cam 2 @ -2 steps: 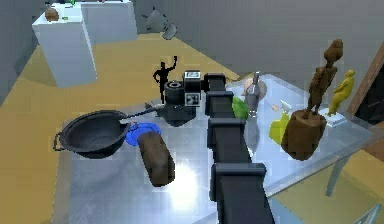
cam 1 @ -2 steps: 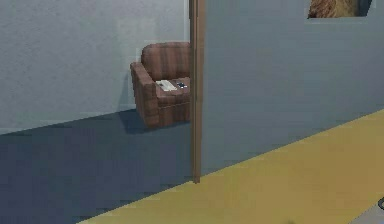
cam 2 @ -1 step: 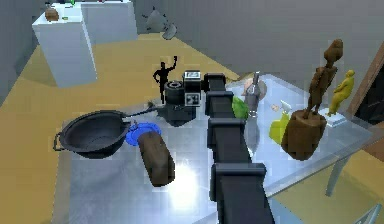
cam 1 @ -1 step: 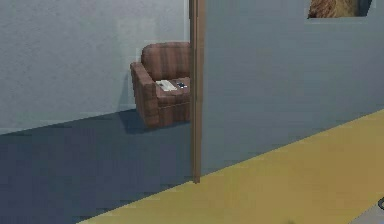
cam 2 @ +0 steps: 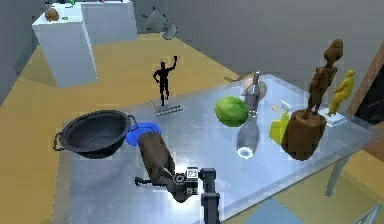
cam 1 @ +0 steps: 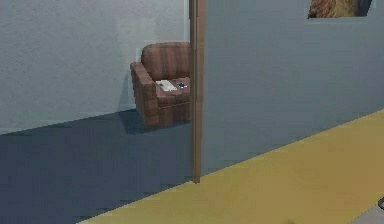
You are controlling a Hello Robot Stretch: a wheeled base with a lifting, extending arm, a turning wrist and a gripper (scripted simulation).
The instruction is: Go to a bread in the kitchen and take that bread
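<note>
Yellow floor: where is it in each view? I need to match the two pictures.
Forward view: the yellow floor runs across the lower right, below the blue-grey wall.
Arm side view: the yellow floor lies past the table, around the white pedestals.
Shared landmark: the floor itself, matched by colour.
</note>
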